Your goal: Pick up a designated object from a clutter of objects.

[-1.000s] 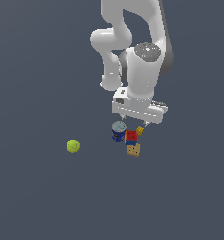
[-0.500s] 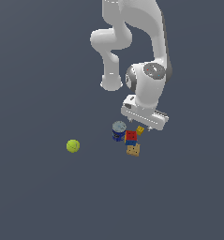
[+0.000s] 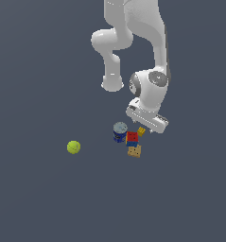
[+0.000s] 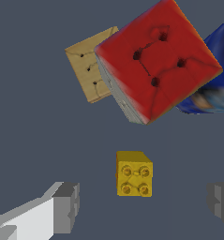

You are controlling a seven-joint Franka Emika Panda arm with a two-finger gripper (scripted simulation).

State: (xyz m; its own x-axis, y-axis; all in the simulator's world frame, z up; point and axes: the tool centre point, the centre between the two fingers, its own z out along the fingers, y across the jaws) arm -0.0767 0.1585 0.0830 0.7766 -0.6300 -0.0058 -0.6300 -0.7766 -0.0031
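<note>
While the arm is hanging low over the cluster, the gripper is standing spread wide and empty, its two fingers showing at either side of the wrist view with bare floor between them and nothing clasped. The yellow brick is lying in that gap, a little nearer one finger than the other and touching neither. That placement is reading as a deliberate line-up: the jaws are straddling the smallest piece so a descent would bring a finger down each side of it.

Just beyond the brick, the red cube is sitting apart from it, with the tan block behind the cube and the blue can pressing close on the cube's far side. Clearance on the cube side is looking tight, so a finger could be clipping it on the way down.

In the exterior view both fingertips are showing below the hand, set wide apart, so the opening can be told there; the brick is showing just at the hand's edge. Only that view is showing the ball, well apart toward the exterior view's left.
</note>
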